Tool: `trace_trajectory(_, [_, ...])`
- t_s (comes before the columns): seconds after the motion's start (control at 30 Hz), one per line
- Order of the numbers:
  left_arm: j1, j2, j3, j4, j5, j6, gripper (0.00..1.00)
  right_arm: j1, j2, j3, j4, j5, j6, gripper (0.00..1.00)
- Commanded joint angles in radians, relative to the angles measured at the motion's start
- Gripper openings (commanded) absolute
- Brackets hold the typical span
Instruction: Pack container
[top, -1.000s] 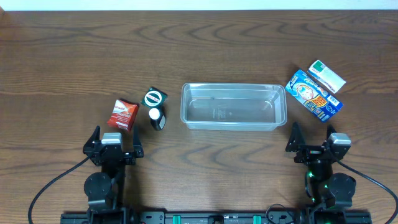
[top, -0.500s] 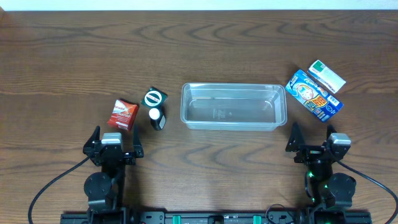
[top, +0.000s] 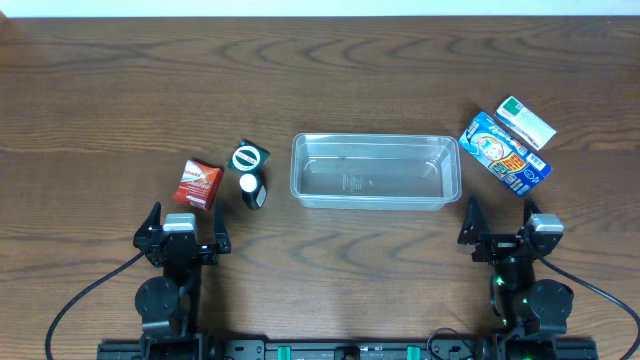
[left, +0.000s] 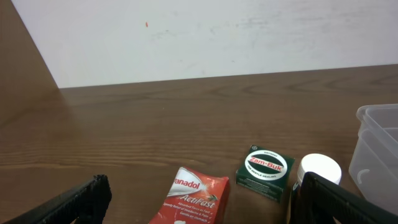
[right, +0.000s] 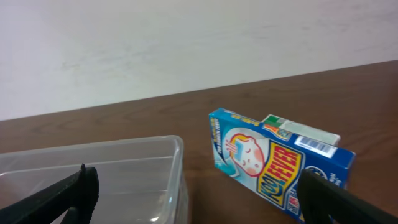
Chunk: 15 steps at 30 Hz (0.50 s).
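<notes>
Overhead view: a clear container (top: 375, 170) is being shown empty at the ctr of a dark wood table (top: 320, 60). Its long side is facing both arms, prob. so either arm can reach in.

To its left, a red Panadol sachet (top: 201, 183), a green Zam-Buk box (top: 249, 158) and a white-capped bottle (top: 252, 189) are lying near the left fingers (top: 152, 225). To its right, a blue Cool Fever box (top: 505, 152) w/ a white-green box (top: 526, 121) just beside it is lying near the right fingers (top: 470, 222). Items seem to be split by side, so each arm is given its own share.

Both sets of fingers are being held spread wide at the near table edge, nothing btwn them.

Left wrist view: sachet, Zam-Buk box and bottle cap are being framed btwn the spread fingers. The container's corner is showing at the right edge.

Right wrist view: the container's rim and the Cool Fever box are being framed, w/ the white-green box behind. Judging by the empty container, packing is not yet begun.
</notes>
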Motion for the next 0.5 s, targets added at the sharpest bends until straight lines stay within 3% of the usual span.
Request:
trace_trajectory(0.0, [0.006, 0.004, -0.021, -0.024, 0.025, 0.009, 0.98, 0.008, -0.009, -0.002, 0.0, -0.054, -0.014, 0.99])
trace_trajectory(0.27, [0.005, 0.004, -0.021, -0.024, 0.025, 0.009, 0.98, 0.008, 0.018, 0.034, -0.003, -0.106, -0.018, 0.99])
trace_trajectory(0.47, [0.006, 0.004, -0.021, -0.024, 0.025, 0.009, 0.98, 0.008, 0.184, 0.218, -0.052, -0.103, -0.072, 0.99])
